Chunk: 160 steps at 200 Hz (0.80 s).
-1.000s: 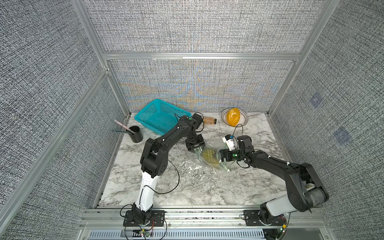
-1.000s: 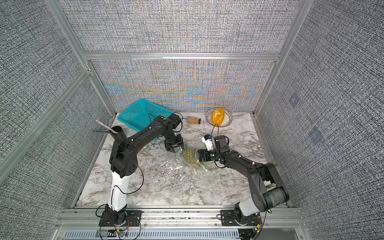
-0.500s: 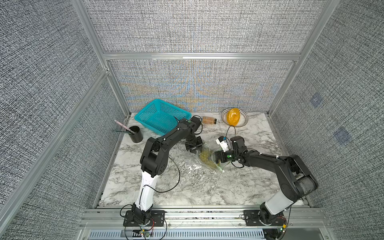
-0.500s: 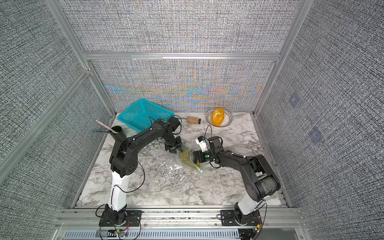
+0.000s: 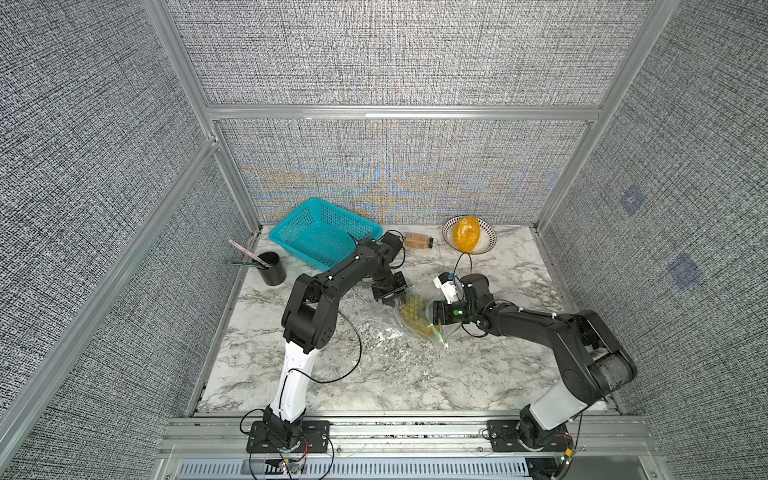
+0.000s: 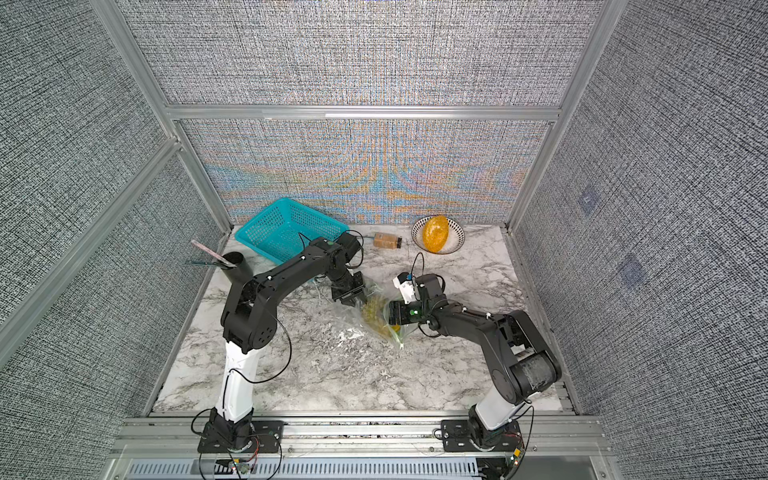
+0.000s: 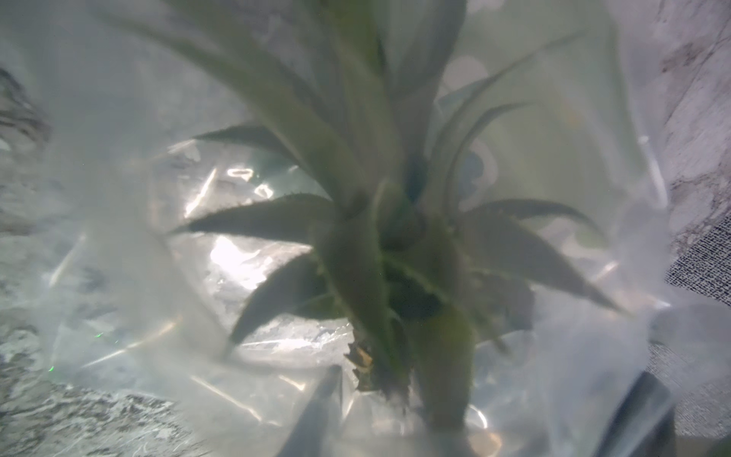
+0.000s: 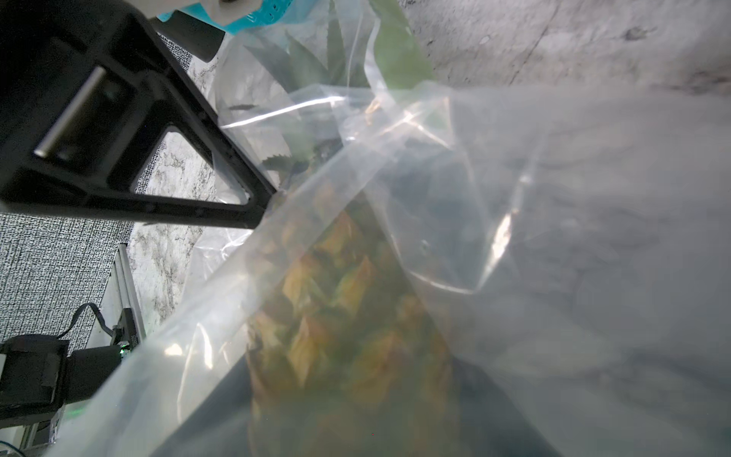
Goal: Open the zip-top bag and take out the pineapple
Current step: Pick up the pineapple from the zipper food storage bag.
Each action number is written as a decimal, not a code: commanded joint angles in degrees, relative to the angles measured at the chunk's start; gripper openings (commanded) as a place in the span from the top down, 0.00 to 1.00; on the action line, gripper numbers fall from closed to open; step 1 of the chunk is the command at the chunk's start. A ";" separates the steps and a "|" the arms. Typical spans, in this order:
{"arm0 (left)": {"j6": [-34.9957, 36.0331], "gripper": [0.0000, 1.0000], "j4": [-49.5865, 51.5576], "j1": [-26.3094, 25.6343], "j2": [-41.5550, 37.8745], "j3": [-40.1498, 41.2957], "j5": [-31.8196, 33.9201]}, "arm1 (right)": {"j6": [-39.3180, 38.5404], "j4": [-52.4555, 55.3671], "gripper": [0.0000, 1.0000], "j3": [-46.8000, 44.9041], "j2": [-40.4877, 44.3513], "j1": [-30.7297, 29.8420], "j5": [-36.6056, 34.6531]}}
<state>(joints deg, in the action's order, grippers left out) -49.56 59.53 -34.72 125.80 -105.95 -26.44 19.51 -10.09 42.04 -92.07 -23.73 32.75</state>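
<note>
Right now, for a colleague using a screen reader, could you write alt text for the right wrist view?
A pineapple with yellow-orange scales and green spiky leaves is inside a clear, crinkled zip-top bag, filling most of this close, blurry picture. The black left end effector meets the bag beside the leafy crown, with the marble table behind.

- Whole table [image 5: 374,374] is seen from high above the front, looking down, in both top views.
- Wrist views are held very close to the bag [image 7: 118,198]; the pineapple [image 8: 336,316] is shared by both.

marble table [image 5: 374,374]: basket [image 5: 320,237], cup [image 5: 272,272], bowl [image 5: 487,246], bag [image 5: 388,328]
</note>
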 commanded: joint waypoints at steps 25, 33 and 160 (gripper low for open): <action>0.34 0.67 -0.79 -0.52 1.30 -0.04 0.03 | -0.70 6.18 0.42 -1.52 6.07 -0.35 3.61; 0.43 0.67 -0.54 -0.52 1.39 -0.13 0.51 | -0.40 6.75 0.43 -1.98 7.34 -0.17 3.88; -0.42 0.68 0.46 0.09 3.04 -5.45 2.54 | 2.29 15.27 0.46 -7.61 23.28 4.31 4.24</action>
<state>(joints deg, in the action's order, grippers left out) -49.58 61.04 -34.92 128.46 -110.39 -26.48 22.13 5.85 34.09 -70.54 -20.18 32.18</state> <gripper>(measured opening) 0.322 0.787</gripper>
